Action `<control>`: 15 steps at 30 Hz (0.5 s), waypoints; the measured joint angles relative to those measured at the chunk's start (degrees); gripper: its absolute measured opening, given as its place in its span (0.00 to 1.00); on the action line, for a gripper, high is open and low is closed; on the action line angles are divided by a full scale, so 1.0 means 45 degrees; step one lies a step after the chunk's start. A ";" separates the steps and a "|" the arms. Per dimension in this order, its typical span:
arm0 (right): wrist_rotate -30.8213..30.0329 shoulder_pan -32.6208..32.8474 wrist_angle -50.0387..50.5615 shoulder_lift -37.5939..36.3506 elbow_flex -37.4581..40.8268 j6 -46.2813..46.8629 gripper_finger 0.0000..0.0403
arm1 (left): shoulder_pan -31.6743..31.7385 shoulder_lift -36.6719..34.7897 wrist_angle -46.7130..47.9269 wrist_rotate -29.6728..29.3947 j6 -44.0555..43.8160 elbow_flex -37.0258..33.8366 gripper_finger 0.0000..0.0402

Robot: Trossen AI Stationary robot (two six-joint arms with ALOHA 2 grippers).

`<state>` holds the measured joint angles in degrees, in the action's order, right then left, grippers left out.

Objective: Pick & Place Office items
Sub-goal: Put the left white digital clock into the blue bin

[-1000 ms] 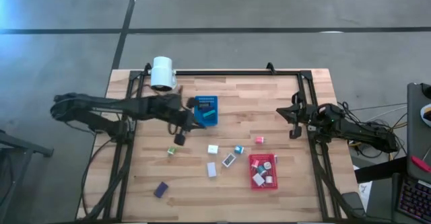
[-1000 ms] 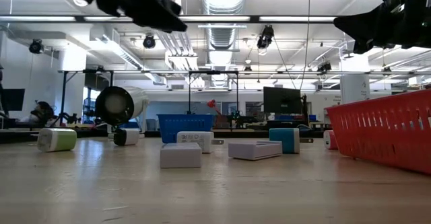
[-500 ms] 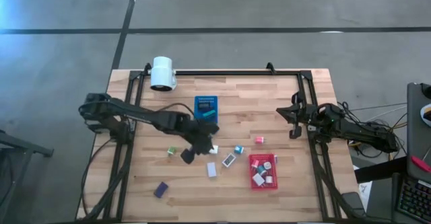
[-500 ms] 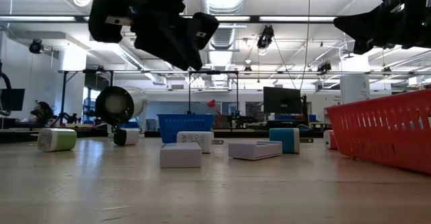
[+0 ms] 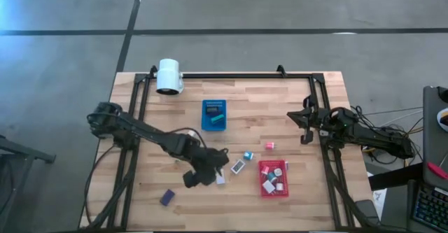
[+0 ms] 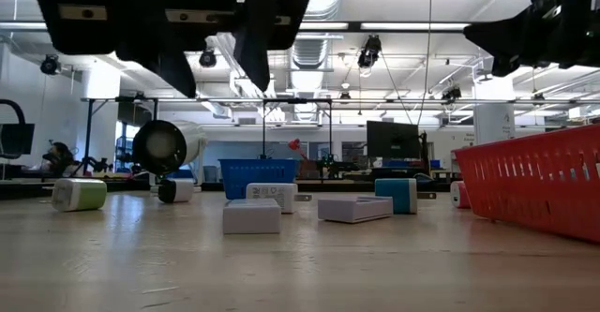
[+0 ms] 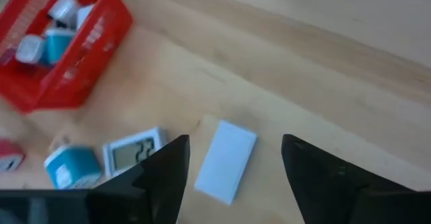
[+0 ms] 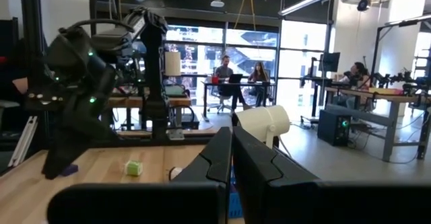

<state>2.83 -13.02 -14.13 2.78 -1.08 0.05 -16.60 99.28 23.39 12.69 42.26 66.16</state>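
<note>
Left side of table, high view: a purple block (image 5: 166, 197) lies alone near the front edge, bare wood all round it. The left gripper (image 5: 218, 164) hangs over the table's middle front, arm reaching in from the left frame. From above the arm hides what lies beneath; the left wrist view fills that in: fingers (image 7: 165, 173) spread wide, holding nothing, and a white flat piece (image 7: 226, 161) lies on the wood between them, untouched. Just beside it a small digital clock (image 7: 135, 151), then a teal block (image 7: 71, 167)

Low view gives height, which the top view cannot: the left gripper (image 6: 211, 54) is well above the tabletop, clear air under it. That view also shows a green-and-white block (image 6: 79, 194) at far left

Centre back: the blue tray (image 5: 214, 115) holds a dark piece; open wood between it and the loose items. A white camera (image 5: 169, 77) sits at the back edge

Right of centre: a pink-red block (image 5: 269, 145) lies alone, and the red tray (image 5: 274, 178) holds several white and teal blocks

Far right: the right gripper (image 5: 306, 126) waits above the table's right rail, clenched on nothing; the right wrist view shows its fingers (image 8: 219, 155) pressed together
</note>
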 joint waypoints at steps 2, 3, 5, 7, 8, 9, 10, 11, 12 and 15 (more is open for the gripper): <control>0.0001 0.0000 0.0007 0.0087 0.0000 0.0046 0.02 | -0.0019 0.0316 -0.0230 0.0001 -0.0087 0.0161 0.60; 0.0001 -0.0003 0.0005 0.0113 0.0000 0.0088 0.02 | -0.0006 0.0513 -0.0338 -0.0001 -0.0195 0.0288 0.61; 0.0001 -0.0001 -0.0036 0.0215 0.0000 0.0174 0.02 | 0.0079 0.1024 -0.0282 -0.0005 -0.0307 0.0687 0.61; 0.0001 0.0000 -0.0053 0.0321 0.0000 0.0243 0.02 | 0.0131 0.1692 0.0059 -0.0010 -0.0301 0.1209 0.61; 0.0001 -0.0005 -0.0058 0.0396 0.0000 0.0243 0.02 | 0.0151 0.2065 0.0384 -0.0005 -0.0220 0.1538 0.61; 0.0001 -0.0001 -0.0054 0.0445 0.0000 0.0243 0.02 | 0.0155 0.2440 0.0800 -0.0012 -0.0006 0.1899 0.61; 0.0001 -0.0004 -0.0053 0.0516 0.0000 0.0243 0.02 | 0.0159 0.2794 0.1315 -0.0073 0.0322 0.2286 0.61; 0.0001 -0.0005 -0.0058 0.0578 0.0000 0.0243 0.02 | 0.0161 0.3127 0.1838 -0.0187 0.0704 0.2662 0.61; 0.0002 -0.0005 -0.0057 0.0628 0.0000 0.0243 0.02 | 0.0161 0.3432 0.2342 -0.0327 0.1072 0.3028 0.61; 0.0004 -0.0002 -0.0055 0.0783 0.0000 0.0242 0.02 | 0.0161 0.4088 0.3472 -0.0856 0.2053 0.3819 0.61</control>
<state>2.85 -13.03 -14.38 6.30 -1.08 1.14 -15.88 117.67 39.02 8.84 51.50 83.35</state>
